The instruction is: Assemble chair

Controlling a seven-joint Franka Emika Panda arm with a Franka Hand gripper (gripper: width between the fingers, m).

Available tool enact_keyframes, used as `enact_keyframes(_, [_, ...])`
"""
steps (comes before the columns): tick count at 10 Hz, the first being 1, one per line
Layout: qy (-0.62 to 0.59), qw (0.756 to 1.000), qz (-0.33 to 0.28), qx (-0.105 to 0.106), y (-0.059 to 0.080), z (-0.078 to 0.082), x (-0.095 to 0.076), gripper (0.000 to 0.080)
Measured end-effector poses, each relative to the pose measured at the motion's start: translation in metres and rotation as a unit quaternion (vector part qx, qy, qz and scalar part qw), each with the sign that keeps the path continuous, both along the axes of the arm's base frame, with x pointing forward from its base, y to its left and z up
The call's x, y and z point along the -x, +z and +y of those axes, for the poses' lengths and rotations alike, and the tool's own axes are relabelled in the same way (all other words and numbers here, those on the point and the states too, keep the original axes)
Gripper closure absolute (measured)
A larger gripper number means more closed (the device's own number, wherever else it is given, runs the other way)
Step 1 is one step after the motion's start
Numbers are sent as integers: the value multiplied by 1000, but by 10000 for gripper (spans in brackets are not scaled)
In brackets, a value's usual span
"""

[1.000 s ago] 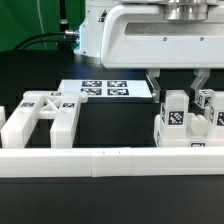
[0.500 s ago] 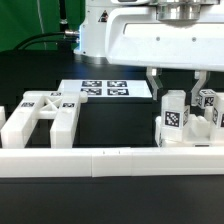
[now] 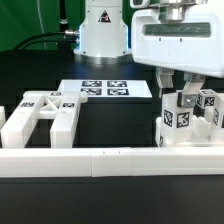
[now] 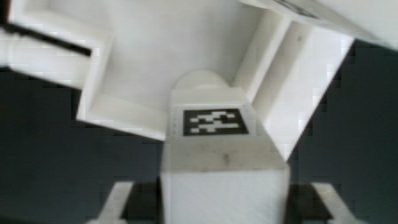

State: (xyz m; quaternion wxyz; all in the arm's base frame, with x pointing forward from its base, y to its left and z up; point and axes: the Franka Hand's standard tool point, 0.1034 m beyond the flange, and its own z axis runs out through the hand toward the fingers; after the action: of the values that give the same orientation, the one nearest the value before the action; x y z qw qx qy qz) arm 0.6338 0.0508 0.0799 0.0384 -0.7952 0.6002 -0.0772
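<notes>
Exterior view shows you the gripper at the right of the frame. Its fingers are clamped at a middling width on a tagged block of the chair, which stands upright among other chair parts. Your wrist view shows that block filling the space between the fingers. A slotted panel lies at left, behind the long rail.

The chair block is white with a black-and-white square tag. The table is black. The long rail is white.
</notes>
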Motion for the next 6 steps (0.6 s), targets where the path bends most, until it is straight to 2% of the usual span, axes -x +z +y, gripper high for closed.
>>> enact_keyframes(1, [10,1000,0,2,0,0,0,466])
enact_keyframes(2, [31,999,1,5,0,0,0,466])
enact_keyframes(3, [69,998,3,12,0,0,0,271])
enact_keyframes(4, [120,992,5,21,1,1,0,188])
enact_keyframes(5, [155,988,5,28,0,1,0,188])
enact_keyframes(6, [180,983,6,32,0,1,0,156])
